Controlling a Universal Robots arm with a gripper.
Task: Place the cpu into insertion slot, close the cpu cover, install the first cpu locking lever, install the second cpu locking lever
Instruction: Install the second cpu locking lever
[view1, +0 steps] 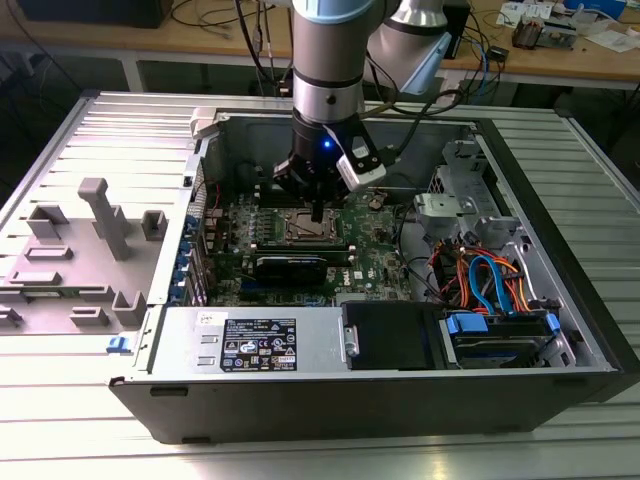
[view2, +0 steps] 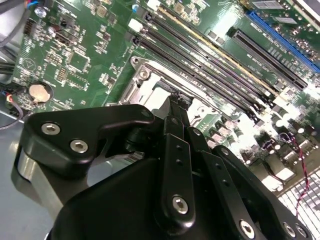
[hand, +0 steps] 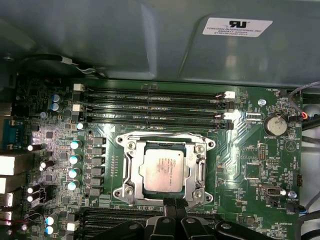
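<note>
The cpu (hand: 165, 169), a silver-grey square, lies flat in the insertion slot (hand: 125, 192) on the green motherboard. The cpu cover (hand: 200, 172), a silver frame, lies down around the chip. A thin wire lever (hand: 165, 135) runs along the socket's edge on the memory-slot side. My gripper (hand: 175, 202) is shut, its black fingertips together at the socket edge opposite the memory slots, with nothing visible between them. In the second wrist view the gripper (view2: 178, 98) hovers right at the socket's metal rim (view2: 150, 75). In the exterior view the gripper (view1: 317, 212) stands over the cpu (view1: 305, 228).
Long black memory slots (hand: 155, 105) run beside the socket, with a coin battery (hand: 275, 125) nearby. A black expansion card (view1: 300, 265), power supply (view1: 250, 345), and drive cage with orange and blue cables (view1: 490, 285) crowd the open case. A grey fixture (view1: 105, 215) stands at the exterior view's left.
</note>
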